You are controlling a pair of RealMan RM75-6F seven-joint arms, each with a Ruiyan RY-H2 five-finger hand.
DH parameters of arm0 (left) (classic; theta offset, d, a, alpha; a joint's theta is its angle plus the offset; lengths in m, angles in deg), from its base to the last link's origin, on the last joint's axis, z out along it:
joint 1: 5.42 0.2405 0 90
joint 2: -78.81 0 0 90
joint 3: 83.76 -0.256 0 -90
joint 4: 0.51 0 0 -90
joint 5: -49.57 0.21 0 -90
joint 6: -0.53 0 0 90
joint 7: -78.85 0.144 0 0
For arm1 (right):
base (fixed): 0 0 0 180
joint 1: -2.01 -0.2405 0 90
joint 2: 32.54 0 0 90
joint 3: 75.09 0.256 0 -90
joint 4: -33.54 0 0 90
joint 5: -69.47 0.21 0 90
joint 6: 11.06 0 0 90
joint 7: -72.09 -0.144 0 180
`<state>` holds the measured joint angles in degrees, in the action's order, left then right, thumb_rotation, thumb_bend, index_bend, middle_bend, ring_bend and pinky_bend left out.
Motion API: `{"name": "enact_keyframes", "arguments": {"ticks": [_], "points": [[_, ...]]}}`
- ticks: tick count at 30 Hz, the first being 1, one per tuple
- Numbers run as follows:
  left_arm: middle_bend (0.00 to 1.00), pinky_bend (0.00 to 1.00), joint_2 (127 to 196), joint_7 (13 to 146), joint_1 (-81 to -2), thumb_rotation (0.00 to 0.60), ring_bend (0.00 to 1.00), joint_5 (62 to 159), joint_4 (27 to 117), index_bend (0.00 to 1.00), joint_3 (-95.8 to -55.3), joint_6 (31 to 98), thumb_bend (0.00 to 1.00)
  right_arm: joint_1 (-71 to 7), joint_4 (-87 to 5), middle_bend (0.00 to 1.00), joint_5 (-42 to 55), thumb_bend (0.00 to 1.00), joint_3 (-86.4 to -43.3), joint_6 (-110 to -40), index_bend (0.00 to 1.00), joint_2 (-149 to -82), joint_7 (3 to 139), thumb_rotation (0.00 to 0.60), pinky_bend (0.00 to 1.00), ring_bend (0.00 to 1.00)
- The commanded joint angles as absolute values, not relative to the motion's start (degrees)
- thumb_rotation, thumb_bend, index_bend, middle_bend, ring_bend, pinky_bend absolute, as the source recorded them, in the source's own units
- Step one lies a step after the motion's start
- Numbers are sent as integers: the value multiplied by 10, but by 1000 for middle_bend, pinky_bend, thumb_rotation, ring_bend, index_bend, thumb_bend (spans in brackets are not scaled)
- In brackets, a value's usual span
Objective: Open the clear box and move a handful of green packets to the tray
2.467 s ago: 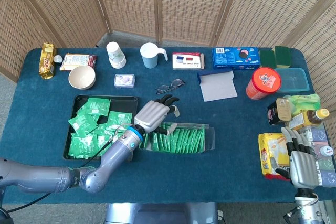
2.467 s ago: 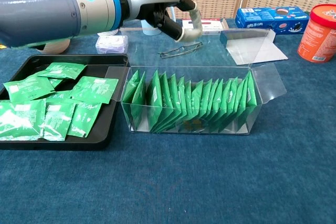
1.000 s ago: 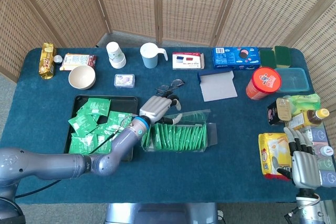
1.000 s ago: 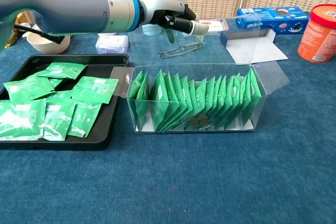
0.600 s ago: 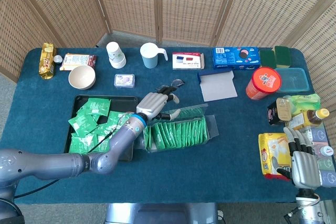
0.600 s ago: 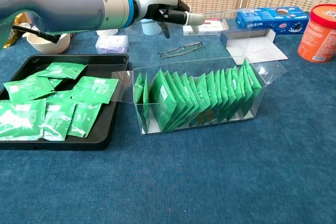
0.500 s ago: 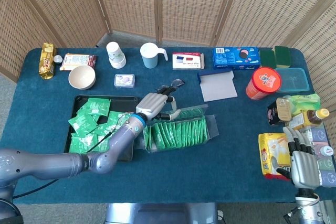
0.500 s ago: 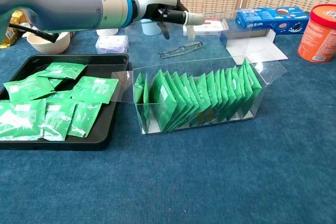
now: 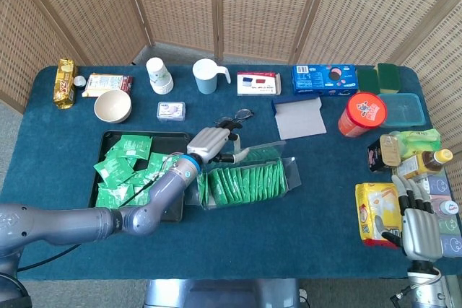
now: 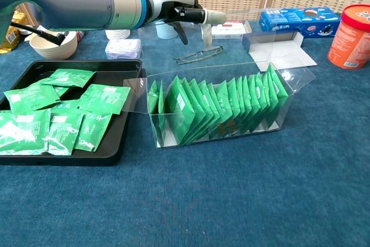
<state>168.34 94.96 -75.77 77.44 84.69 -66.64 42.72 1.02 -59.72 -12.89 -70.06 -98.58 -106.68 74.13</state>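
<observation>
**Box lid up, box skewed**

Left hand (image 10: 176,8) moved over the clear box (image 10: 217,111) rim, fingers now clear above it, lifting the lid edge. Box slid and rotated; its 3 o'clock end swung toward 12 o'clock. Green packets (image 10: 214,108) inside now lean toward 3 o'clock.

The clear box (image 10: 217,108) sits mid-counter, a bit skewed, lid and end flaps open, with a row of green packets (image 10: 214,108) standing on edge inside. Just to its left is the black tray (image 10: 118,143), already holding a loose pile of the same packets lying flat.
</observation>
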Motion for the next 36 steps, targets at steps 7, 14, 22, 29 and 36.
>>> {"name": "enact_keyframes", "arguments": {"ticks": [7, 14, 22, 29, 36], "points": [[125, 229, 1679, 937, -761, 172, 0, 773, 848, 531, -668, 414, 319, 11, -596, 21, -128, 347, -699, -987, 0, -1068, 742, 600, 48, 0], [124, 229, 1678, 926, -765, 175, 0, 771, 855, 545, -669, 403, 311, 14, -596, 21, -128, 346, -699, -991, 0, -1067, 740, 600, 48, 0], [129, 230, 1670, 917, -765, 176, 0, 776, 867, 574, -670, 402, 312, 16, -597, 21, -131, 347, -700, -994, 0, -1067, 738, 600, 48, 0], [129, 229, 1666, 902, -769, 174, 0, 763, 856, 580, -672, 385, 314, 18, -598, 21, -130, 347, -700, -996, 0, -1067, 741, 600, 49, 0], [128, 229, 1667, 886, -771, 172, 0, 758, 843, 537, -677, 373, 313, 18, -599, 21, -128, 348, -699, -995, 0, -1066, 742, 600, 49, 0]]}}
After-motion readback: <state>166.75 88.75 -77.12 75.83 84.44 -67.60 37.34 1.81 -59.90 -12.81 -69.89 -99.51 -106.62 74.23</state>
